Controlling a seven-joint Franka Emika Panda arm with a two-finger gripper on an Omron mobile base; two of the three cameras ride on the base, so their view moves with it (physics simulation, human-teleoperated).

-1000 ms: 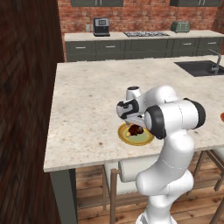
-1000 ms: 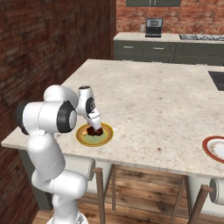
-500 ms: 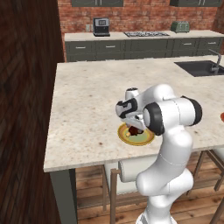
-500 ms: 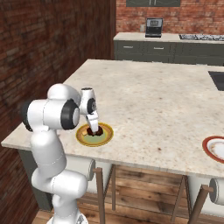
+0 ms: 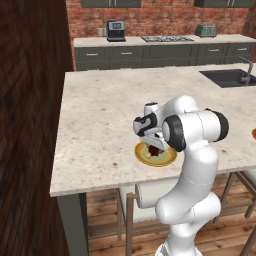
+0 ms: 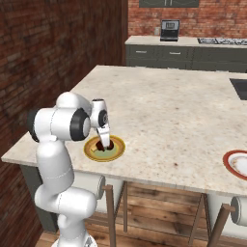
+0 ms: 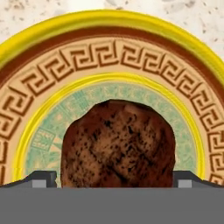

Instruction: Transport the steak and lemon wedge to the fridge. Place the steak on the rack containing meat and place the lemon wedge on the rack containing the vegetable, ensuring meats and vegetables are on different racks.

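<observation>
The steak (image 7: 118,144), a dark red-brown lump, lies in the middle of a yellow-rimmed patterned plate (image 7: 109,39) near the front edge of the island counter. My gripper (image 7: 116,179) is down over it and open, with one fingertip (image 7: 43,178) on each side of the meat. In the left base view the gripper (image 5: 155,146) points down onto the plate (image 5: 150,161) with the steak (image 5: 157,151) under it. The right base view shows the same gripper (image 6: 104,142), plate (image 6: 103,157) and steak (image 6: 108,144). The lemon wedge and the fridge are out of view.
A red-rimmed plate (image 6: 236,164) sits at the counter's right front edge. A sink (image 5: 230,76) is set into the island's far right. A brick wall (image 5: 30,125) stands close on the left. Stools (image 6: 217,212) stand under the counter front.
The hand has come down over the plate and now sits low around the steak. The plate and steak have stayed put.
</observation>
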